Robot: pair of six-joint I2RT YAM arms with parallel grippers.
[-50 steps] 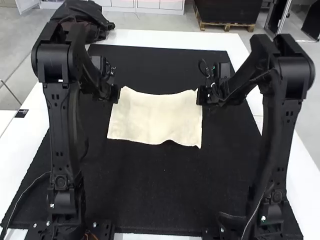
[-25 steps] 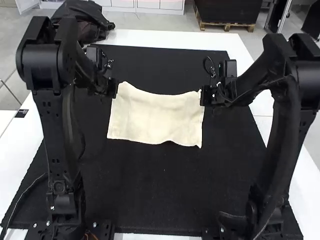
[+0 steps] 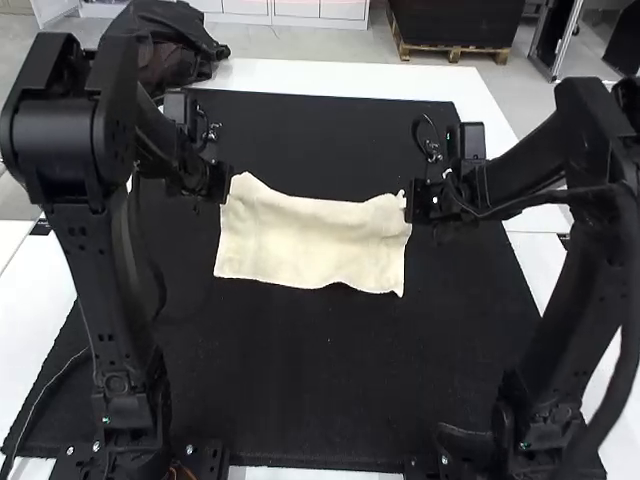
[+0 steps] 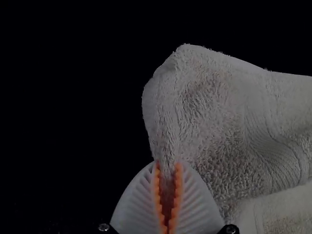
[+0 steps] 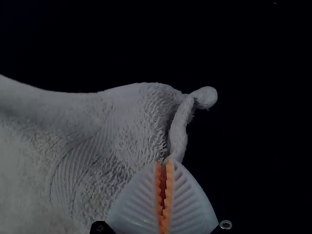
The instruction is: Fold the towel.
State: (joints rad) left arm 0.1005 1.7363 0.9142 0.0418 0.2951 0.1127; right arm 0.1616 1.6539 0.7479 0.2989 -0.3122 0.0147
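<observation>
slightly outward, the left gripper [image 3: 223, 190] and right gripper [image 3: 408, 200] are drawing apart; their jaws are clamping the towel [image 3: 310, 240] near its far corners, over the black mat [image 3: 330, 380].

Fingers [image 5: 190, 200] pinching towel [image 5: 122, 131] edge near curled tip [image 5: 205, 97].

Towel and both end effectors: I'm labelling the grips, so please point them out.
Towel [image 3: 310, 240], high view: middle of the cloth.
Left end effector [image 4: 167, 168], left wrist view: between its fingertips.
Right end effector [image 5: 164, 164], right wrist view: between its fingertips.
</observation>
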